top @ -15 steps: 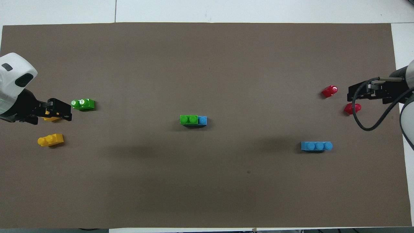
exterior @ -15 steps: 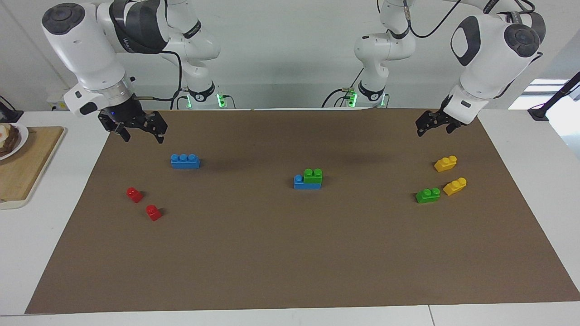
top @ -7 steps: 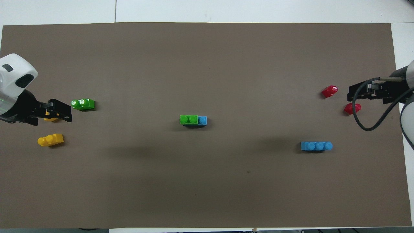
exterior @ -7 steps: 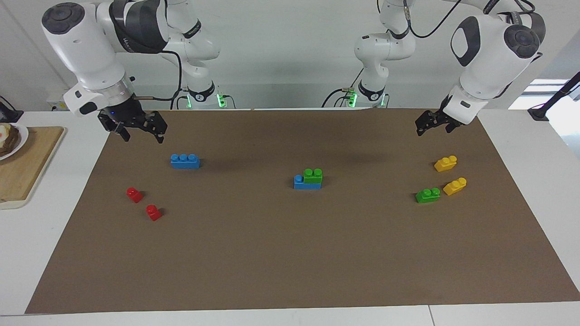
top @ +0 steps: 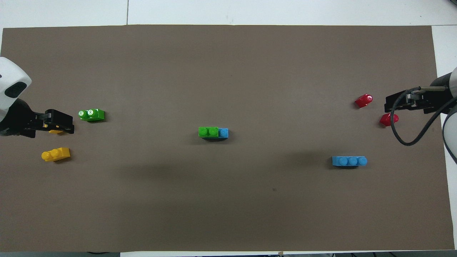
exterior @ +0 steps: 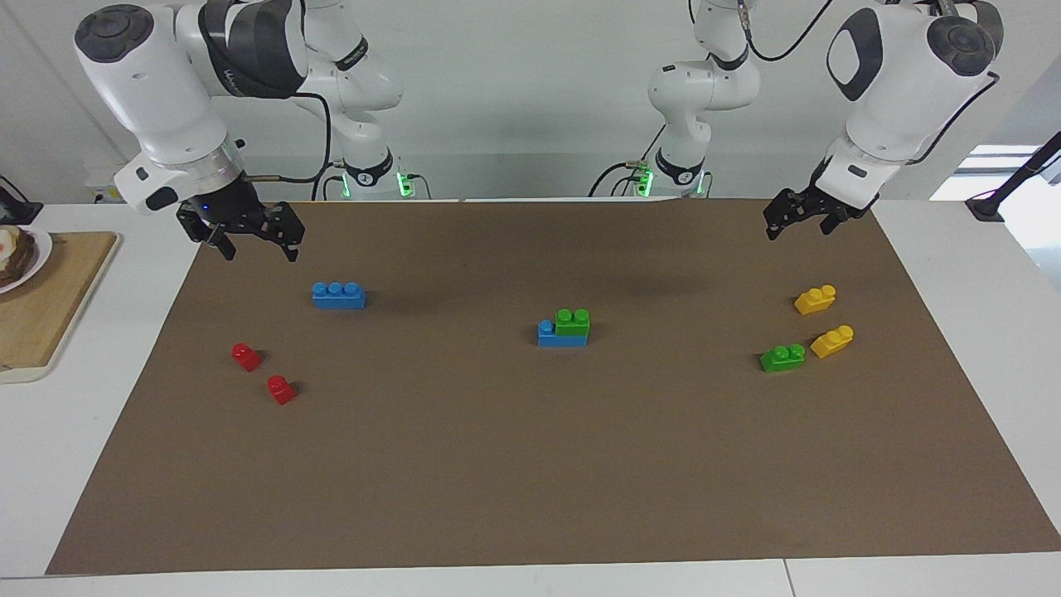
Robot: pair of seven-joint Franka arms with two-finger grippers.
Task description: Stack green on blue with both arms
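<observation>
A green [exterior: 572, 321] two-stud brick sits on one end of a blue [exterior: 549, 334] brick at the middle of the brown mat; from overhead one stud of that blue [top: 223, 132] brick shows beside the green [top: 208, 131] one. A second green brick [exterior: 782, 357] [top: 91, 114] lies loose toward the left arm's end. A second blue brick [exterior: 338, 295] [top: 349, 161] lies toward the right arm's end. My left gripper [exterior: 796, 228] [top: 68, 123] hangs open and empty above the yellow bricks' corner. My right gripper [exterior: 260, 249] [top: 387, 103] hangs open and empty above the mat beside the red bricks.
Two yellow bricks [exterior: 815, 299] [exterior: 832, 341] lie by the loose green one; one is partly covered by the left gripper from overhead. Two red bricks [exterior: 246, 356] [exterior: 281, 389] lie toward the right arm's end. A wooden board [exterior: 41, 298] with a plate [exterior: 16, 253] sits off the mat there.
The left gripper has lifted a little. The right gripper has barely shifted. No brick has moved.
</observation>
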